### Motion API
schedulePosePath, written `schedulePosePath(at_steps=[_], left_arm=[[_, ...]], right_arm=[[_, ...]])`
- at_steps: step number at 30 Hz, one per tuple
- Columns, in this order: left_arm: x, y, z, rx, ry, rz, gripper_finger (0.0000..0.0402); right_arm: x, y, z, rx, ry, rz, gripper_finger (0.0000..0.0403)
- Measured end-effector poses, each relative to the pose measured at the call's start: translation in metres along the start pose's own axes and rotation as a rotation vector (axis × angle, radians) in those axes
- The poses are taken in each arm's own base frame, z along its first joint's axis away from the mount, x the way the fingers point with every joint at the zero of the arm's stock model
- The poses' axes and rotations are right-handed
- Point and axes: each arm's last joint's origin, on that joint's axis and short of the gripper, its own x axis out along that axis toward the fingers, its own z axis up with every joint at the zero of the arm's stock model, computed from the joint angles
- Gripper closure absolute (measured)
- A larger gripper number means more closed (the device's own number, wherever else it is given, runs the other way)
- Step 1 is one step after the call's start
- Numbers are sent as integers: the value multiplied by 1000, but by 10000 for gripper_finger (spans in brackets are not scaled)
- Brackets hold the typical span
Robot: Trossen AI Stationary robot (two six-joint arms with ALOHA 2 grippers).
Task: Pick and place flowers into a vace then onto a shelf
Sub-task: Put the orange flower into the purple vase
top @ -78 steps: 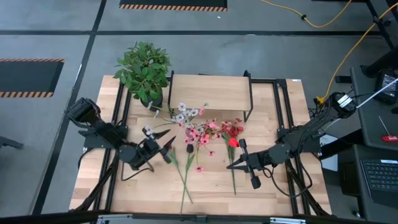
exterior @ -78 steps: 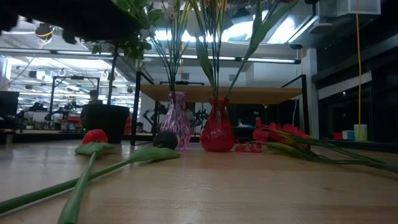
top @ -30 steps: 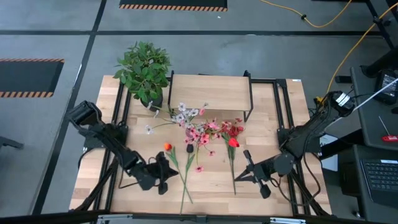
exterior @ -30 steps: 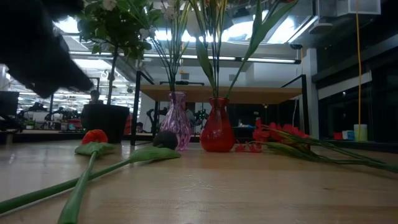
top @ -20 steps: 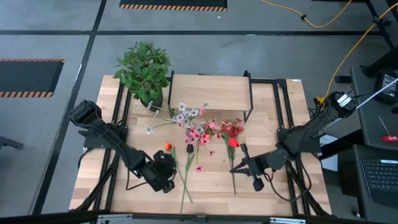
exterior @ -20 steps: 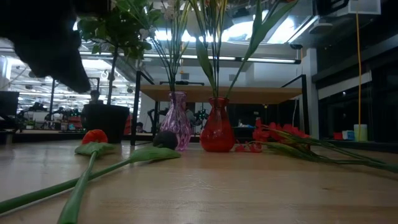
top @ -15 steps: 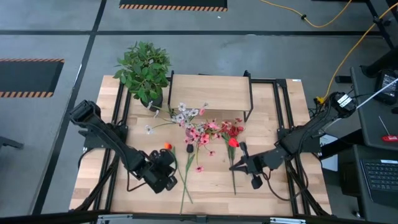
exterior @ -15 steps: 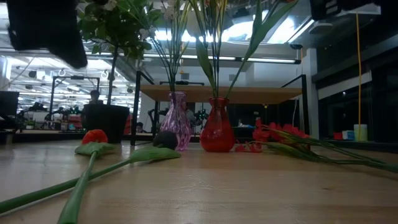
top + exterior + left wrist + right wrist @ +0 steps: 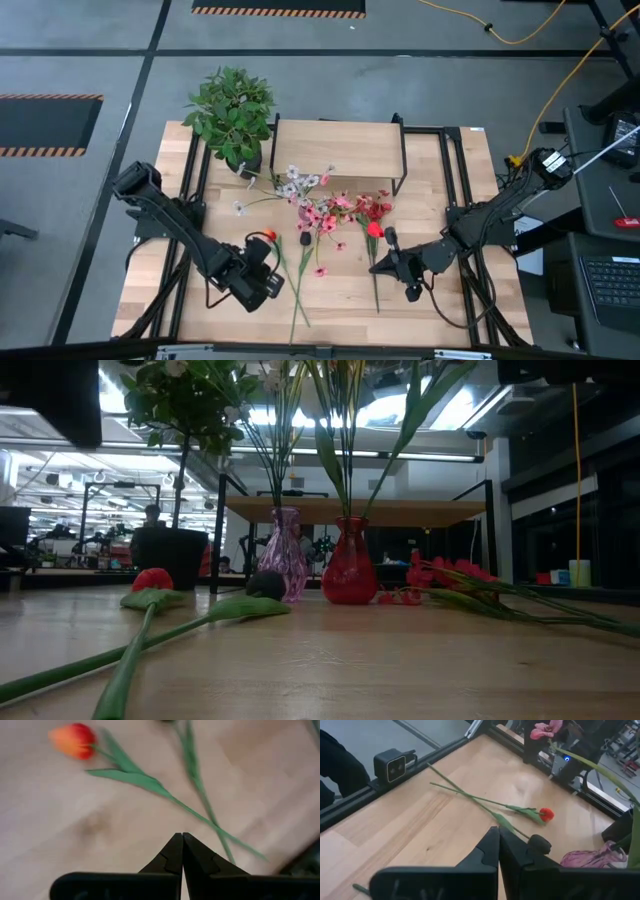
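Light-wood planking forms the worktop, framed by black rails, with a grey floor around it and a bushy potted plant at its far left corner. At the far edge stands the shelf, a small wooden board on thin black legs, and its top carries nothing.

Two vases are already stocked: in the low view a purple vase and a red vase stand side by side in front of the shelf, each with tall green stems rising out of it (their blooms run out of the top of that view). From above, these show as a cluster of white, pink and red blooms just in front of the shelf.

Several flowers lie loose on the worktop. An orange tulip lies near the left end effector, its stem crossing a second one, and a red-flowered stem lies by the right end effector.

Both end effectors are pinched fully closed and hold nothing. The left one hovers over the near-left part of the worktop, just beside the crossed stems; the right one hovers near the red stem on the near-right.

As a judgement, the task is partly done: some flowers are in vases, but loose stems remain to be picked up, and neither vase has reached the shelf.
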Motion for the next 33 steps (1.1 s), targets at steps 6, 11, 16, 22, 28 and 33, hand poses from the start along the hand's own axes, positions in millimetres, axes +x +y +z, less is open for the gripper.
schedulePosePath(at_steps=[6,11,16,22,28,33], left_arm=[[11,2,0,-63,-46,35,396],[23,0,0,-122,-87,61,375],[42,-1,-3,-200,-86,114,341],[63,0,-4,-276,-83,182,296],[86,-6,-1,-354,-87,170,267],[98,-8,2,-368,-82,168,263]], right_arm=[[0,0,0,32,0,0,396],[0,0,0,36,1,1,396],[0,1,-2,73,21,6,396],[0,1,-3,97,33,9,396],[0,1,-4,95,36,11,396],[0,1,-4,94,38,12,396]])
